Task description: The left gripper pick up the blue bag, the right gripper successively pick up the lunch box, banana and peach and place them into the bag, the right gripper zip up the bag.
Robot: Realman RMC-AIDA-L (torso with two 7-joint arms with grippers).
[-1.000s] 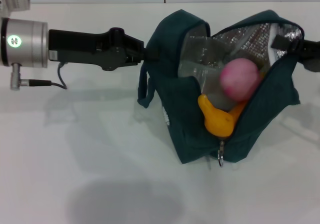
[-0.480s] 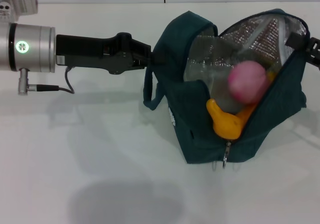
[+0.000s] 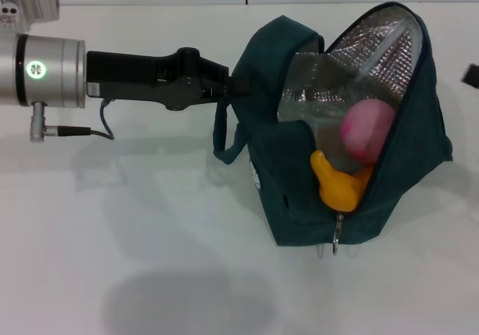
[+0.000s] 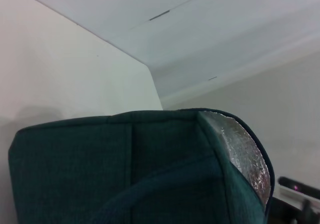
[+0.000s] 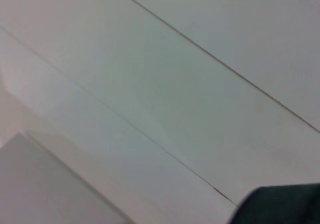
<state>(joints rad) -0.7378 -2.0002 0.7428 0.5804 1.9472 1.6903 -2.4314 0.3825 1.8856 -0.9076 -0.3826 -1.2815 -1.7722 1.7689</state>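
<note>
one blue bag (image 3: 299, 193) — one peach (image 3: 365, 129), one banana (image 3: 340, 185)

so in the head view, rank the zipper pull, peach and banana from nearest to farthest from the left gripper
The left gripper holds the blue bag at its left side.
1. banana, low in the opening
2. peach, above it
3. zipper pull, at the bottom

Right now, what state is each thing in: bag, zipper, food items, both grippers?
blue bag: unzipped, mouth open, held at its left side
zipper pull: at the low end
peach: inside
banana: inside, end protruding
left gripper: at the bag
right gripper: barely in view
</note>
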